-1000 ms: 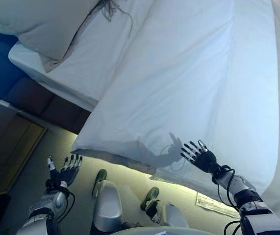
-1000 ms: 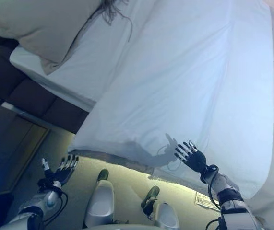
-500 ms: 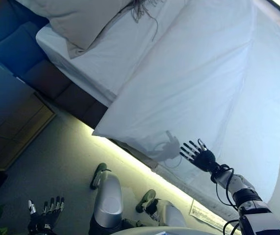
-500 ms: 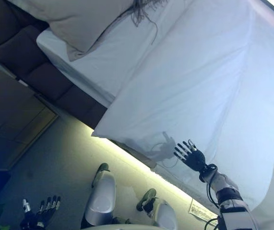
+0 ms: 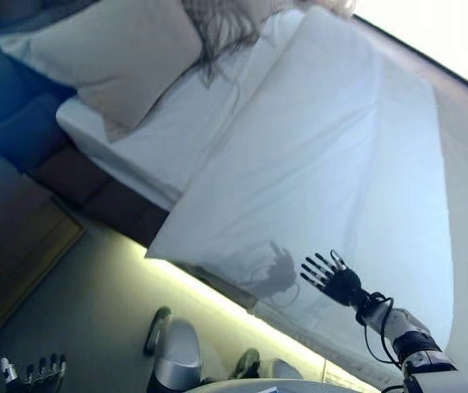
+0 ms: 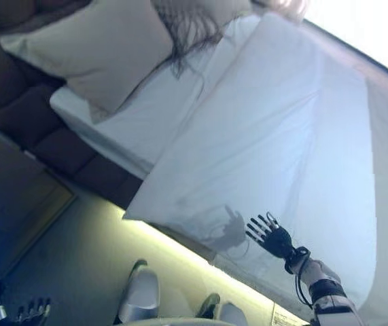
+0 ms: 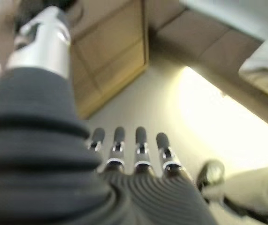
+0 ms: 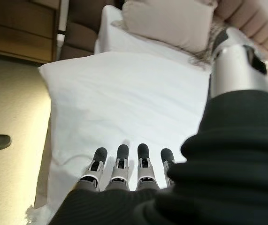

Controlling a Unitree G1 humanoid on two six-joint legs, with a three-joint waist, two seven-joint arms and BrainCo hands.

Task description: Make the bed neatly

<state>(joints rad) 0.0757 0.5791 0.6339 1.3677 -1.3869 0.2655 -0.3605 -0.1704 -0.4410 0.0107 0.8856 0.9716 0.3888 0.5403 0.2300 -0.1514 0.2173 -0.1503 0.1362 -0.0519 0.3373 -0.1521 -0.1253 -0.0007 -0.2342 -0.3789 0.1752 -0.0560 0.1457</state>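
My right hand [image 5: 334,278] hovers with fingers spread flat and holding nothing, over the near side of the white duvet [image 5: 340,180], which lies across the bed and overhangs the side nearest me. My left hand [image 5: 30,376] hangs low over the floor [image 5: 94,303], fingers straight and also holding nothing, well apart from the bedding. The duvet looks broadly spread, so I judge this a smoothing stage: next comes drawing both hands back from the bed and looking up over it. That corner juts past the mattress [image 5: 127,155], short of the beige pillow [image 5: 115,57] at the head. The duvet's top lies open; a wooden cabinet [image 7: 110,51] stands to my left.
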